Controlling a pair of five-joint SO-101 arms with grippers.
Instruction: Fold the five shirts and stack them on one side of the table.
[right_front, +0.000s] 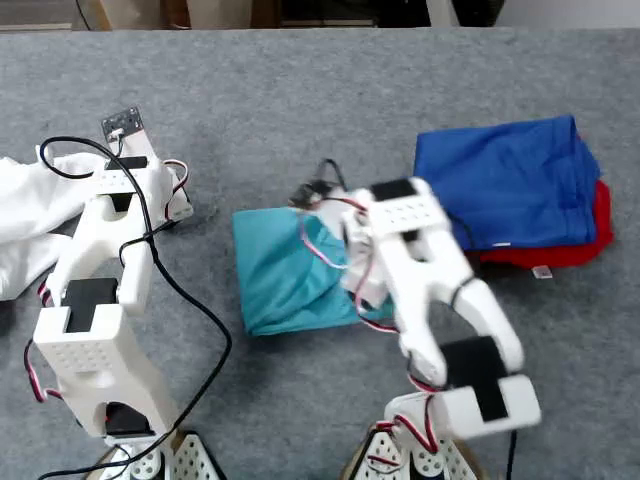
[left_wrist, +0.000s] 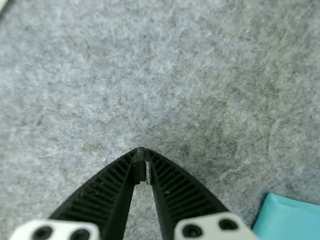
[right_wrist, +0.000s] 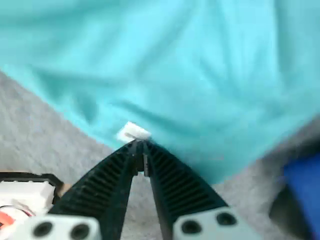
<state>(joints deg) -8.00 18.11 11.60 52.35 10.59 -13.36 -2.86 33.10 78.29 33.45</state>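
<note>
Right gripper (right_wrist: 140, 147): fingers (right_wrist: 172, 182) clenched, tips meeting right at the edge of the teal shirt (right_wrist: 200, 65), with a small white tag (right_wrist: 133, 133) on that edge touching the tips. I cannot tell whether any cloth is pinched between them. Left gripper (left_wrist: 140, 154): fingers (left_wrist: 107, 192) also clenched, with nothing between them. They point down at bare grey table (left_wrist: 150, 60), and one corner of the teal shirt (left_wrist: 292, 220) sits off to the side, apart from the tips. In the high view the teal shirt (right_front: 275, 270) lies folded mid-table, and the right arm (right_front: 430, 270) reaches over its right part. Just right of it the blue shirt (right_front: 505, 180) lies folded on top of the red shirt (right_front: 592, 235), whose edge sticks out along the blue one's right and near sides. The blue shirt also shows beside the teal one in the right wrist view (right_wrist: 305, 192). The left arm (right_front: 95, 290) stands on the left side of the table (right_front: 300, 90), with bare table between it and the teal shirt. A crumpled white shirt (right_front: 25, 215) lies at the far left edge, touching the left arm's far side.
</note>
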